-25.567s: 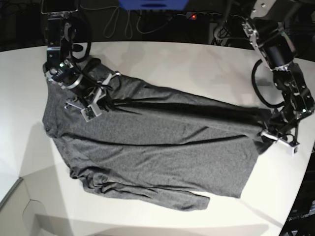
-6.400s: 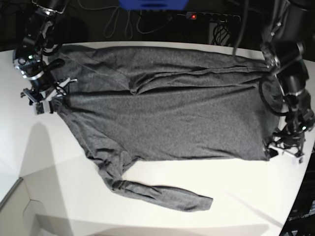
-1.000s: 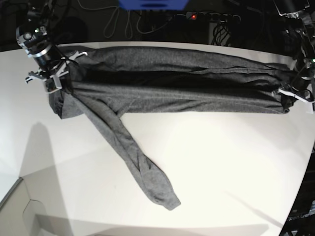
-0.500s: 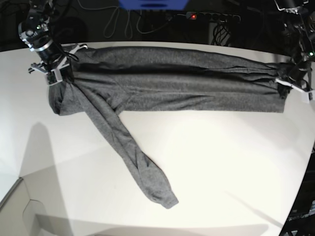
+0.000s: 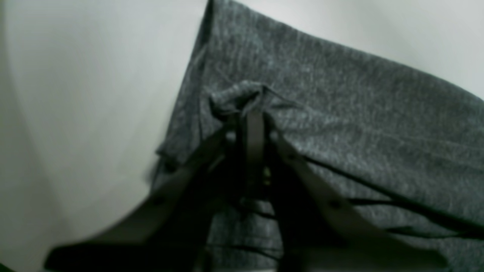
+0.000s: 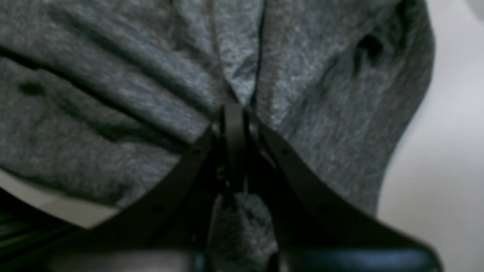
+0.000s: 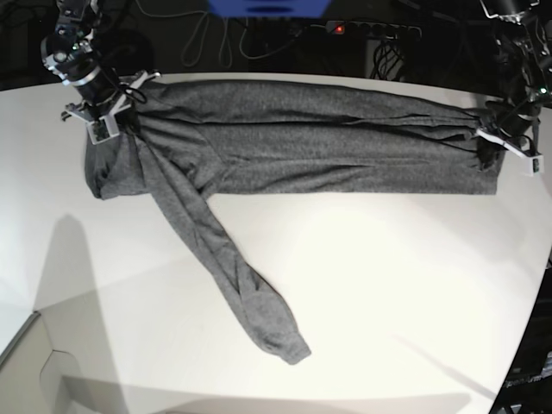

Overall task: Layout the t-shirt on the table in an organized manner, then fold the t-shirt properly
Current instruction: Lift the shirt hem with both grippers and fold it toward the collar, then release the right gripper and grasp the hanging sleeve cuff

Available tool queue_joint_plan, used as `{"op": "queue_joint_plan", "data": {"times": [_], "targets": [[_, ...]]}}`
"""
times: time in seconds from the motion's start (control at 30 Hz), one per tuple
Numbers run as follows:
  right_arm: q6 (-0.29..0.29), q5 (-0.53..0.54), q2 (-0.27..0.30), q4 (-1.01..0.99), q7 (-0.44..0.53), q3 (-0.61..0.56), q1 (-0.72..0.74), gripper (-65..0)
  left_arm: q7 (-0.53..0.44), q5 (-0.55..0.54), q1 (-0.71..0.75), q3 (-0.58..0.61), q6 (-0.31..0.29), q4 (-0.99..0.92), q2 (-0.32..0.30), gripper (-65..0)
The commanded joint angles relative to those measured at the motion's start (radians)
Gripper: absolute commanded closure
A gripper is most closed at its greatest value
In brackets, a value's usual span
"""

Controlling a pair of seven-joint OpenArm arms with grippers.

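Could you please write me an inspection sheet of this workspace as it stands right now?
Surface: white table, bare in front of the cloth.
Job's things: grey t-shirt stretched as a long band along the far edge; one sleeve trails diagonally toward the near side.
Clutter: nothing seen.
Grippers: left claw shut on a bunched pinch of the shirt's end; right claw shut on the opposite end.
Cables: loose leads behind the table.
Surroundings: dark, with a red indicator light and a blue object at the back.
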Motion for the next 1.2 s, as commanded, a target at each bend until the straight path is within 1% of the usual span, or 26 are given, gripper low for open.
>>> {"op": "queue_joint_plan", "data": {"times": [0.0, 0.07, 0.2, 0.27, 0.33, 0.43, 0.5, 0.6, 0.67, 0.7, 0.73, 0.83, 0.9, 0.93, 1.0, 1.07, 1.13, 1.17], "targets": [[-0.004, 0.013, 0.017, 0.011, 0.021, 0.004, -0.001, 0.0, -0.012, -0.009, -0.002, -0.006, -0.010, 0.012, -0.018, -0.5], [-0.004, 0.013, 0.028, 0.007, 0.019, 0.004, -0.003, -1.0, -0.012, -0.008, 0.000, -0.006, -0.010, 0.011, -0.013, -0.5], [-0.004, 0.013, 0.029, 0.018, 0.019, 0.005, -0.004, -12.1, -0.012, -0.008, 0.000, -0.006, -0.017, -0.011, -0.006, -0.8], [-0.004, 0.013, 0.031, 0.041, 0.019, 0.010, -0.006, -16.7, -0.012, -0.008, 0.000, -0.006, -0.017, -0.015, -0.004, -4.0], [-0.004, 0.016, 0.031, 0.086, 0.019, 0.012, -0.021, -19.5, -0.012, -0.008, 0.000, -0.007, -0.017, -0.015, 0.002, -10.0], [-0.004, 0.018, 0.025, 0.172, 0.019, 0.019, -0.042, -20.6, -0.012, -0.008, 0.013, -0.007, -0.018, -0.014, 0.004, -20.3], [-0.004, 0.020, 0.023, 0.213, 0.013, 0.019, -0.046, -20.6, -0.012, -0.008, 0.013, -0.009, -0.018, -0.007, 0.004, -24.4], [-0.004, 0.020, 0.006, 0.238, 0.013, 0.019, -0.038, -20.6, -0.012, -0.009, 0.013, -0.010, -0.018, -0.007, 0.004, -24.8], [-0.004, 0.020, 0.005, 0.239, 0.013, 0.015, -0.018, -21.0, -0.012, -0.011, 0.013, -0.010, -0.018, -0.007, 0.004, -24.8], [-0.004, 0.018, 0.002, 0.242, 0.010, 0.013, 0.004, -21.9, -0.012, -0.014, 0.013, -0.010, -0.018, -0.011, 0.004, -24.8], [-0.004, 0.016, -0.009, 0.239, 0.010, 0.012, 0.027, -24.4, -0.012, -0.015, 0.015, -0.010, -0.018, -0.011, 0.004, -24.8], [-0.004, 0.003, -0.049, 0.235, 0.007, -0.005, 0.125, -34.6, -0.012, -0.009, 0.015, -0.010, -0.018, -0.014, 0.004, -24.8], [-0.004, -0.046, -0.057, 0.233, -0.021, -0.042, 0.195, -39.3, -0.012, -0.009, 0.015, -0.010, -0.020, -0.014, 0.005, -24.8], [-0.004, -0.082, -0.067, 0.222, -0.042, -0.073, 0.240, -40.5, -0.012, -0.009, 0.015, -0.012, -0.020, -0.015, 0.007, -24.9], [-0.004, -0.160, -0.090, 0.172, -0.087, -0.117, 0.324, -40.2, -0.012, -0.009, 0.015, -0.012, -0.020, -0.015, 0.007, -25.0], [-0.004, -0.229, -0.115, 0.104, -0.111, -0.139, 0.415, -39.1, -0.012, -0.011, 0.015, -0.010, -0.020, -0.015, 0.010, -25.0], [-0.004, -0.293, -0.161, 0.007, -0.118, -0.139, 0.505, -37.7, -0.012, -0.017, 0.015, -0.010, -0.020, -0.015, 0.010, -25.0], [-0.004, -0.327, -0.173, -0.039, -0.116, -0.139, 0.545, -37.1, -0.012, -0.019, 0.015, -0.010, -0.020, -0.015, 0.010, -25.0]]}}
